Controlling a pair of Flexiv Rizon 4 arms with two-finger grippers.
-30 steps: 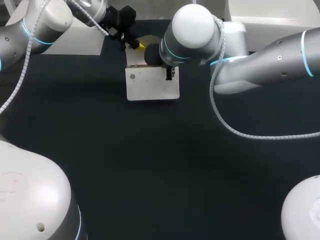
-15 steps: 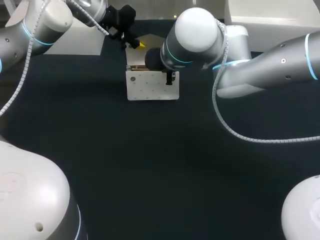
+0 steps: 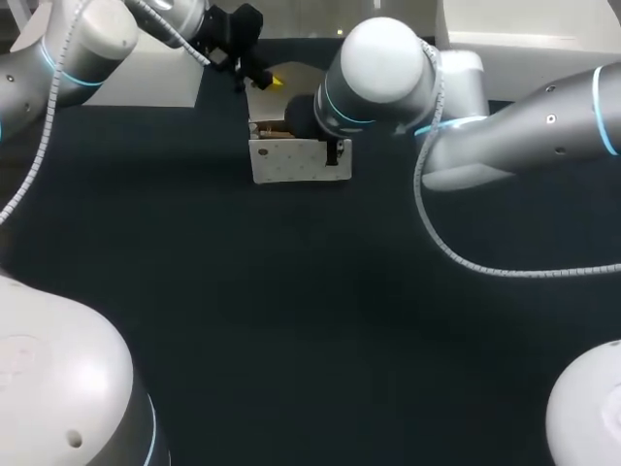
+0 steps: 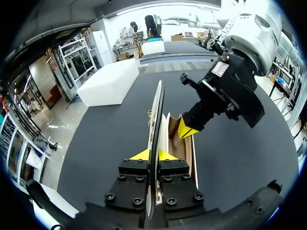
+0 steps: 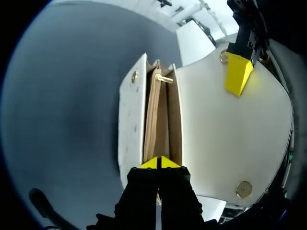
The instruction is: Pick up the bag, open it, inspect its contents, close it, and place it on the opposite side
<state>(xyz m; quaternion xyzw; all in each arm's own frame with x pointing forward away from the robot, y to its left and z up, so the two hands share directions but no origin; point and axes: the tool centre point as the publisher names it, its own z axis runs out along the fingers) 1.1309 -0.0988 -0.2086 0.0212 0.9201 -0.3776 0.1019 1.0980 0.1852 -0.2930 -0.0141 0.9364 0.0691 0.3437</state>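
**A:** Whereabouts of the bag (image 3: 291,163)?

**B:** On the dark table (image 3: 291,320), far middle, standing on its base between the two grippers.

**A:** Long axis?

**B:** Side to side across the table in the head view, parallel to the far edge. Mouth facing up and wide open, showing a tan lining (image 5: 154,120). Small gold clasp (image 5: 163,78) at the end away from the right gripper. Dotted white front face turned toward the near side.

**A:** And the flap (image 4: 156,110)?

**B:** Held up clear of the mouth, on the far side of the bag. Seen edge-on from the left wrist. Broad and white from the right wrist, with two gold studs (image 5: 243,189) on it.

**A:** Left gripper (image 4: 154,155)?

**B:** From the far left corner, at the flap. Fingers clamped on the flap's edge, one yellow tip on each face.

**A:** Right gripper (image 5: 158,163)?

**B:** From the right side, above the bag's right end, pointing down into the mouth. Yellow tips pressed almost together, pinching a thin tan inner wall at the near end of the opening. Slot of the mouth running straight ahead of those tips.
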